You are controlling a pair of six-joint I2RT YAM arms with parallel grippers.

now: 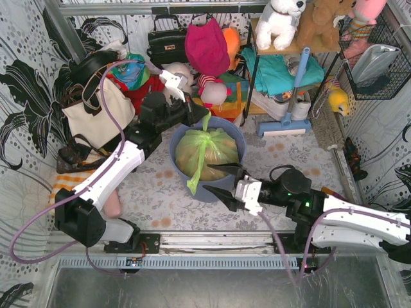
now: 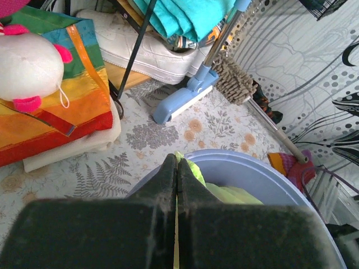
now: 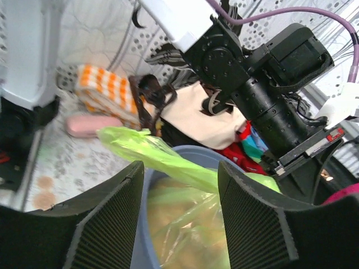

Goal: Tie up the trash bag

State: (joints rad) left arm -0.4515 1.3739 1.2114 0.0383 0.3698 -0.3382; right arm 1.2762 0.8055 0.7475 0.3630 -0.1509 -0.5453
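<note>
Looking down from the top view, found the thin translucent light-green plastic trash bag (image 1: 212, 151) seated inside the round blue-grey plastic bin (image 1: 241, 149) at the centre of the frame, on the floral-patterned table (image 1: 154, 192). Showed crumpled tan paper (image 1: 196, 160) through the film. Noted one twisted strip of the bag's mouth rising toward the upper middle. Noted another draped over the bin's lower-left rim and hanging down the outer wall.

Found the left gripper (image 1: 205, 115) just above the bin's upper rim, its arm extended from the lower left. In the left wrist view, saw its black fingers (image 2: 160, 190) pressed together at the bottom centre, pinching a sliver of the green film at their tip, with the bin's rim curving across the lower right.

Located the right gripper (image 1: 207, 177) at the lower right of the bin, just beside the rim, pointing left. Saw its jaws spread apart, clamping nothing. In the right wrist view, saw the two ribbed pads (image 3: 112, 224) framing the lower half, with a green strip of the bag crossing from middle left to lower right beyond the gap. Could not tell whether it touched either pad.

Spotted a cream fabric tote bag with dark straps (image 1: 96, 115) at the left of the top view. Spotted a blue long-handled floor mop (image 1: 286, 125) at the upper right.
</note>
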